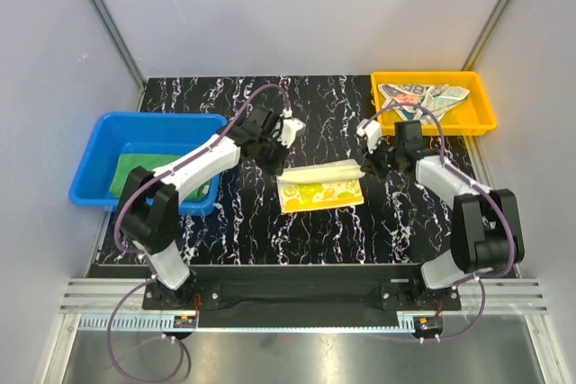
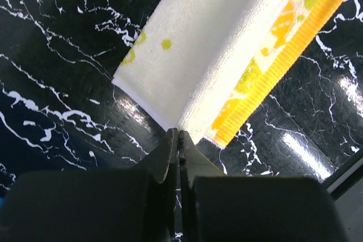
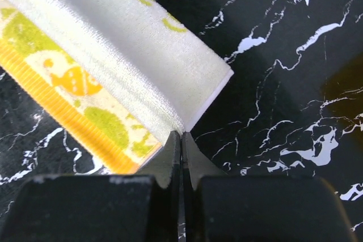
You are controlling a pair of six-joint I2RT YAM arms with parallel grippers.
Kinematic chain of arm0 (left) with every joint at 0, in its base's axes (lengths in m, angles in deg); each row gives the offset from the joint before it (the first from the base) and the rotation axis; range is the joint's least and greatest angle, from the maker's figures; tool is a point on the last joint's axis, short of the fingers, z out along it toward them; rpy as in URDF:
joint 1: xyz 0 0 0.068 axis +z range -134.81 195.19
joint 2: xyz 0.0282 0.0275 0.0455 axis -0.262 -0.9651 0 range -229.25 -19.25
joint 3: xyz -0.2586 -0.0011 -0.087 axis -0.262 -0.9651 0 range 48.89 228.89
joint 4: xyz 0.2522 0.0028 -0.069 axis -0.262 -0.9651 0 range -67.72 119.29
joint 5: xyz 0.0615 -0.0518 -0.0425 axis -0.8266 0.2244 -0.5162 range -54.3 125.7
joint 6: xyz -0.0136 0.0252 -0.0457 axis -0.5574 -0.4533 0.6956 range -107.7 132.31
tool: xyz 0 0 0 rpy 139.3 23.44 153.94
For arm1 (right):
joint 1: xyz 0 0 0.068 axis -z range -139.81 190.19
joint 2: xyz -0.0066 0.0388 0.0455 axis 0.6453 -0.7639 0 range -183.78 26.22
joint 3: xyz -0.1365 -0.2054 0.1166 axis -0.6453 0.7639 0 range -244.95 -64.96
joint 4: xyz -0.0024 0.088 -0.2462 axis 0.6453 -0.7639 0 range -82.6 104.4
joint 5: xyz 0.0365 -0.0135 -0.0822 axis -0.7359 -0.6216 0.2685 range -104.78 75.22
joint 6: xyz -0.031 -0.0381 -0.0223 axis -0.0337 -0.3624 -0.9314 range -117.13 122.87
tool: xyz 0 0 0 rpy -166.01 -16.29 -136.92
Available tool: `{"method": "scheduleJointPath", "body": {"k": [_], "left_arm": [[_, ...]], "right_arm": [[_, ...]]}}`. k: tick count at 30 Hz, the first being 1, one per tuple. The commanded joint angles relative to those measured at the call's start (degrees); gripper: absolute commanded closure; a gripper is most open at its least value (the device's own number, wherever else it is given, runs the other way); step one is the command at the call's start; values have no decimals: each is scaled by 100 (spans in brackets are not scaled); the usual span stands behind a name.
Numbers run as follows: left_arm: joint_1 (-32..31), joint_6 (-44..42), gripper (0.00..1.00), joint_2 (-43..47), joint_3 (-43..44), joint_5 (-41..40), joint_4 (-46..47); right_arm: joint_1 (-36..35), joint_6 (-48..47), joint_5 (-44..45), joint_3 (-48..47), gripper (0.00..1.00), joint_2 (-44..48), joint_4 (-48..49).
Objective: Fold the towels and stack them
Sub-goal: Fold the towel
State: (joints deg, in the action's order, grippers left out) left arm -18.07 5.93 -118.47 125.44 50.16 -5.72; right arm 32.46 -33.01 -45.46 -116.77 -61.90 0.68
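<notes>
The yellow towel (image 1: pixel 322 188) lay mid-table (image 1: pixel 234 222), its far edge raised into a fold. The left gripper (image 1: pixel 278 170) and the right gripper (image 1: pixel 364 168) each had their jaws pressed together, pinching a corner of that edge. The green towel (image 1: pixel 135 173) sat in the blue bin (image 1: pixel 99 132) on the left, and the printed towel (image 1: pixel 423 96) lay crumpled in the orange bin (image 1: pixel 484 105) at the far right.
</notes>
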Motion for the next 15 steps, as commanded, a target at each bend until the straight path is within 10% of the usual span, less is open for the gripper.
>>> {"method": "scheduleJointPath", "body": {"k": [1,15], "left_arm": [[-23,22,100,640,-175,-286,99],[-401,356,100,869,-958,162,-33]], "right_arm": [[-132,-87,176,224,100,540,475],[-475,371,466,910,100,866,765]]}}
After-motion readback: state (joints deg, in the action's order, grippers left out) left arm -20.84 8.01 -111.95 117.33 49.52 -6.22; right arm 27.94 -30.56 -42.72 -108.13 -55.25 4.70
